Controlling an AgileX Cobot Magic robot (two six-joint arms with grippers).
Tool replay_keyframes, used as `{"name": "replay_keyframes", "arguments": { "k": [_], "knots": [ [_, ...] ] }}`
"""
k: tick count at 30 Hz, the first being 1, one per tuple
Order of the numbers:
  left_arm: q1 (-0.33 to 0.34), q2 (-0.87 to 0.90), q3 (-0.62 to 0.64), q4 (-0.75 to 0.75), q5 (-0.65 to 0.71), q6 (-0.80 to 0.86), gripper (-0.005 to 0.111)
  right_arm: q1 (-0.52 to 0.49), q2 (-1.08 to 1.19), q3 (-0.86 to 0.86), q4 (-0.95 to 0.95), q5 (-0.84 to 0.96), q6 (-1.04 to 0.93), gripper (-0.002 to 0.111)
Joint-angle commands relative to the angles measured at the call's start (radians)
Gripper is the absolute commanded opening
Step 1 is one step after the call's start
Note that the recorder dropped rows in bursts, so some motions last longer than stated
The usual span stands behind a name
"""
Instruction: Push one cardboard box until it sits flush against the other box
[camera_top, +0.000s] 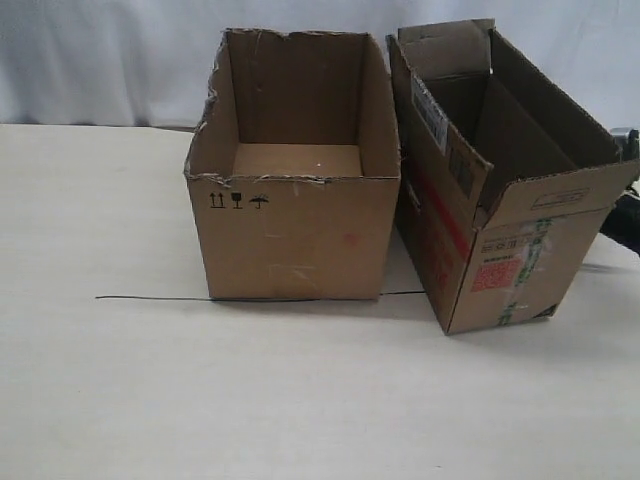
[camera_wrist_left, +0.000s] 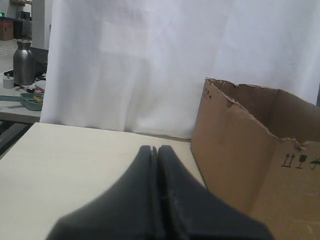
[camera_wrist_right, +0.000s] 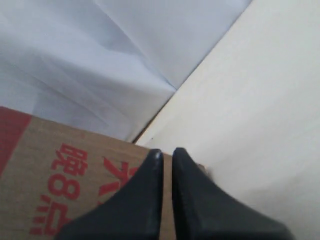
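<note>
Currently, your left gripper (camera_wrist_left: 152, 149) has its dark fingers pressed together with nothing between them. It hangs over the bare table (camera_wrist_left: 75, 165), apart from the other box (camera_wrist_left: 250, 160), whose ragged rim and small black handling symbols show off to one side of it. Your right gripper (camera_wrist_right: 166, 151) is closed down to a thin slit and also holds nothing. Its tips sit right at a side of the cardboard box (camera_wrist_right: 55, 170) that carries large red print, but you cannot tell from this view whether they actually touch it.

From the exterior camera, the other box (camera_top: 295, 235) stands near the middle of the table (camera_top: 300, 410), open at the top. The cardboard box (camera_top: 440, 235) stands just to its right, turned at an angle, with its red label (camera_top: 496, 275) and green-printed tape (camera_top: 535, 250) facing forward. The two boxes come close at their rear corners, while a wedge of table shows between them toward the front. A dark part of your right arm (camera_top: 625, 215) shows behind the cardboard box at the frame's edge. A thin black line (camera_top: 150, 298) runs across the table along the front foot of the other box. A metal bottle (camera_wrist_left: 23, 62) stands on a far bench, well clear.
</note>
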Motion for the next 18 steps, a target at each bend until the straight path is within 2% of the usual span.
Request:
{"name": "replay_keyframes", "arguments": {
  "k": [1,9,13,18],
  "knots": [
    [-0.008,-0.003,-0.006,0.003,-0.015,-0.006,0.0,-0.121,-0.106,0.071,-0.073,-0.017,-0.031,0.005],
    [-0.008,-0.003,-0.006,0.003,-0.015,-0.006,0.0,-0.305,-0.343,0.345,-0.195,-0.017,-0.133,0.005],
    [-0.008,-0.003,-0.006,0.003,-0.015,-0.006,0.0,-0.322,-0.441,0.512,-0.185,0.011,-0.242,0.005],
    [-0.008,-0.003,-0.006,0.003,-0.015,-0.006,0.0,-0.316,-0.462,0.585,-0.232,0.007,-0.254,0.005]
  ]
}}
